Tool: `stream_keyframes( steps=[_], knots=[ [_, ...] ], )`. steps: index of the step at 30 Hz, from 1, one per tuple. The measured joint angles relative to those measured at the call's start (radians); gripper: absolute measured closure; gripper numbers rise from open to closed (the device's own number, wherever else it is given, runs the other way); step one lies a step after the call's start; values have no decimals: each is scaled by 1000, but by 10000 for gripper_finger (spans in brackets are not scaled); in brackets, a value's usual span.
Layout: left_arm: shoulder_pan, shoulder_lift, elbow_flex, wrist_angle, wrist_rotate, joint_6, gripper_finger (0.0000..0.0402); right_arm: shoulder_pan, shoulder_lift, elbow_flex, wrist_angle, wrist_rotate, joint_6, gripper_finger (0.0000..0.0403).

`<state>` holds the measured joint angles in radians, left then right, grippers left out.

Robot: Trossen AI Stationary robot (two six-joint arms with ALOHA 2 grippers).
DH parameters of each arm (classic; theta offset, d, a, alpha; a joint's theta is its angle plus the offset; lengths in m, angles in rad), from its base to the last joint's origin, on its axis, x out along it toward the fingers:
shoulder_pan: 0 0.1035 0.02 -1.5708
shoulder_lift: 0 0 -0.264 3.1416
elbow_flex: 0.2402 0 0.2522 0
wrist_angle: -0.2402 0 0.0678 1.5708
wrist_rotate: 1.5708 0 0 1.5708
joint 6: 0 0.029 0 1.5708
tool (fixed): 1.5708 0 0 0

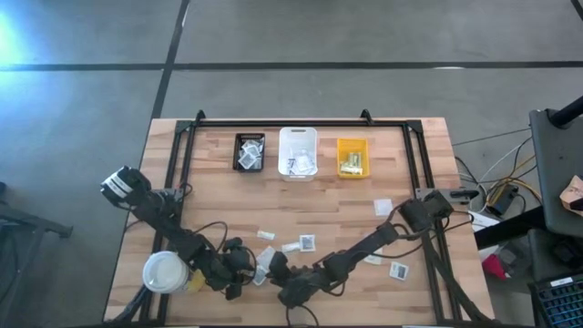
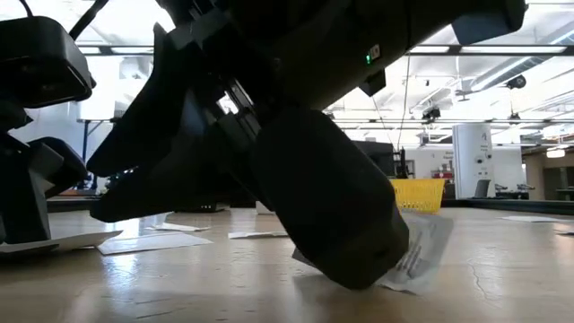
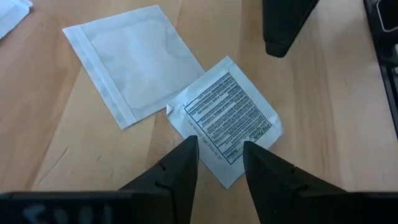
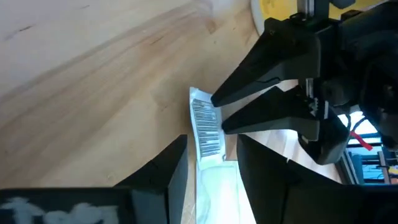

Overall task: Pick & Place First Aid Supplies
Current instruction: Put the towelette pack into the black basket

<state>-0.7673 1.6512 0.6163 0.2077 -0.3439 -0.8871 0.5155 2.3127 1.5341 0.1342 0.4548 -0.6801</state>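
Overhead view of my desk [image 1: 301,205], with three bins in a row across the upper middle of the frame. The black bin [image 1: 249,151], leftmost, holds a few white packets with dark print; the white bin [image 1: 298,152], in the centre, holds several more white packets; the yellow bin [image 1: 353,157], rightmost, holds pale yellow-green strips. A large white-lidded cup [image 1: 165,271] stands at the lower left of the frame, and what is in it cannot be seen under the lid. More first aid packets [image 1: 308,242] lie loose on the wood in the lower and right parts of the frame. Both my hands meet at the lower centre. My left hand [image 3: 221,163] hangs low over a printed packet [image 3: 227,118], its fingers a narrow gap apart and gripping nothing; that packet touches a plain white packet [image 3: 134,59] lying toward the upper left of the left wrist view. My right hand [image 4: 211,158] faces it from the other side, its fingers likewise parted and empty, with the printed packet tilted up off the desk between and beyond them. In the low view the packet's edge shows lifted under a dark finger.
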Motion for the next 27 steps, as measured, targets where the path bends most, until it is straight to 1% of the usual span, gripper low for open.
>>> stream_keyframes(
  steps=[6, 12, 18, 22, 24, 27],
  knots=[
    [0, 0, 0, 2, -12, -87, 259, -7, 0, 0, -6, -5, -4, 279],
    [0, 0, 0, 2, -21, -143, 259, -23, 0, 0, -9, -23, 9, 277],
    [0, 0, 0, 2, -30, -188, 259, -27, 0, 4, -23, -59, 118, 280],
    [0, 2, 0, 2, -33, -188, 259, -7, -10, 54, -42, -62, 188, 285],
    [0, 2, 0, 1, -33, -188, 259, 2, -16, 100, -90, -64, 200, 286],
    [0, 2, 0, -2, -34, -188, 259, 10, -14, 188, -253, -64, 195, 284]
  ],
)
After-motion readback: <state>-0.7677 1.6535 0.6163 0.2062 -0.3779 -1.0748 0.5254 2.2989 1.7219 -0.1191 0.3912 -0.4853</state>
